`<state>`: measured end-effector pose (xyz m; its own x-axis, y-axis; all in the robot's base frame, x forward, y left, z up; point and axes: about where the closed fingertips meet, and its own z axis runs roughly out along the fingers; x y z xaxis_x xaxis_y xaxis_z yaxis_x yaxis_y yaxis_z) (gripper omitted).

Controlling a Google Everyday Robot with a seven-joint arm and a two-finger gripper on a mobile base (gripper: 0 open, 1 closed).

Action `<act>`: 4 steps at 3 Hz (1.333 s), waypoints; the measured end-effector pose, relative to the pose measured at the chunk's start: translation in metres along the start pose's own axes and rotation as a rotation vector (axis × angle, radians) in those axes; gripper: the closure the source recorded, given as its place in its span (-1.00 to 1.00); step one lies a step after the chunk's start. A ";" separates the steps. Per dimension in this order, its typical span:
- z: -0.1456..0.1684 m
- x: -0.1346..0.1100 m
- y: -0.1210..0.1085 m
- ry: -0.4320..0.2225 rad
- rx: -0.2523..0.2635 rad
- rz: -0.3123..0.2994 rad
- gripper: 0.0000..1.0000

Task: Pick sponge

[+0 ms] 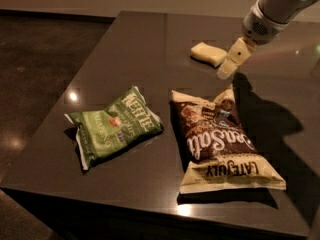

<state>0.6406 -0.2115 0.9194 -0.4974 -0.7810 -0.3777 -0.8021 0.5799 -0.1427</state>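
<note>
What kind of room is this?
Probably an office snack area or kitchen: a dark counter holds a green chip bag, a brown chip bag and a sponge. The end effector hangs just right of the sponge.

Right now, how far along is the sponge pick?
Done: the approach looks mostly complete. The end effector hangs close beside the sponge, on its camera-right side.
In hand: final alignment, by the look of the pose. No grasp shows, and the sponge lies flat on the table.
Left: grip the sponge and lift it clear.
</note>
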 end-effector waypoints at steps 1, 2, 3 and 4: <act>0.011 -0.003 -0.015 -0.034 -0.002 0.084 -1.00; 0.019 -0.008 -0.028 -0.064 0.009 0.170 -1.00; 0.026 -0.017 -0.036 -0.091 0.012 0.226 -1.00; 0.035 -0.027 -0.042 -0.109 0.018 0.258 -1.00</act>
<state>0.6992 -0.2072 0.9036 -0.6453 -0.5780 -0.4995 -0.6471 0.7611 -0.0447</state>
